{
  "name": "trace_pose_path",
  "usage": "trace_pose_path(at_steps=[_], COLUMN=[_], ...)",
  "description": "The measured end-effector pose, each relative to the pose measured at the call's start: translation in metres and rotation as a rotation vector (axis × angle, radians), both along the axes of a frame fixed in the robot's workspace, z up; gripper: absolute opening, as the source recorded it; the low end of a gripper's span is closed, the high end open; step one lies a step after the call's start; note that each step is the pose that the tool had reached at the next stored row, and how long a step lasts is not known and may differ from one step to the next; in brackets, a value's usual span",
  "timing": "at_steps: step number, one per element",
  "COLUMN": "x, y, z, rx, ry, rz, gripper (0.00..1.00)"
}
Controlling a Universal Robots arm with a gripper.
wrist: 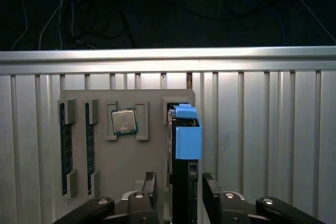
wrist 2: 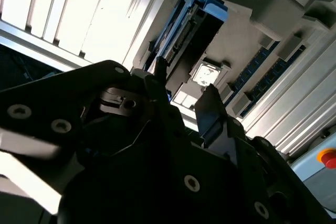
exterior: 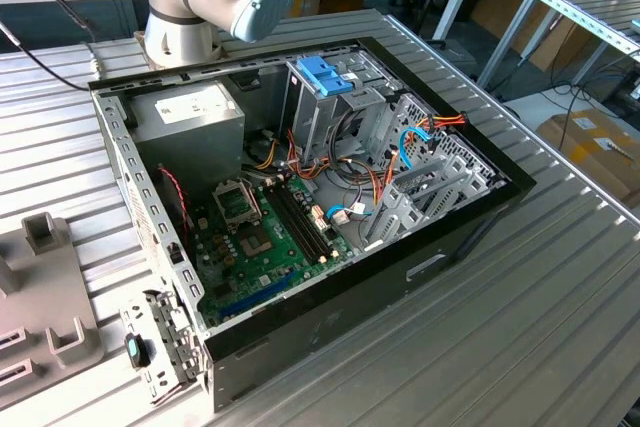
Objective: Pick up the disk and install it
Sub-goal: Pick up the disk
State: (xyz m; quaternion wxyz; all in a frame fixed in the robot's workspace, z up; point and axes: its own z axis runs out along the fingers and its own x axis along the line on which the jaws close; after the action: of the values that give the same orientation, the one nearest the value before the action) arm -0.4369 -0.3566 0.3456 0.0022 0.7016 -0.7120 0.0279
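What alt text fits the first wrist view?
The open gripper straddles the disk, which stands on edge in a grey holder on a ribbed metal table. The holder also carries a processor chip and two memory sticks.

In the first wrist view the edge cuts off the disk (wrist: 188,136) and the claw (wrist: 179,176).

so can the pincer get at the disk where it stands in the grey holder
Probably yes: the pincer is open with a finger on each side of the disk, which stands on edge in the grey holder, and nothing sits between them.
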Motion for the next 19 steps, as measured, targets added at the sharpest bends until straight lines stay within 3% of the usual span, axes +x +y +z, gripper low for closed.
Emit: trace_pose_path(at_steps=[2,9,18,19], x=[0.0000,0.0000,0.0000,0.0000], y=[0.0000,0.0000,0.0000,0.0000], z=[0.0000,-0.0032,-0.0188,-0.0227], rx=[0.0000,-0.0001,0.0000,-0.0001], ry=[0.0000,0.0001,0.0000,0.0001], rz=[0.000,0.000,0.000,0.000], gripper=[0.60,0.60,0.60,0.60])
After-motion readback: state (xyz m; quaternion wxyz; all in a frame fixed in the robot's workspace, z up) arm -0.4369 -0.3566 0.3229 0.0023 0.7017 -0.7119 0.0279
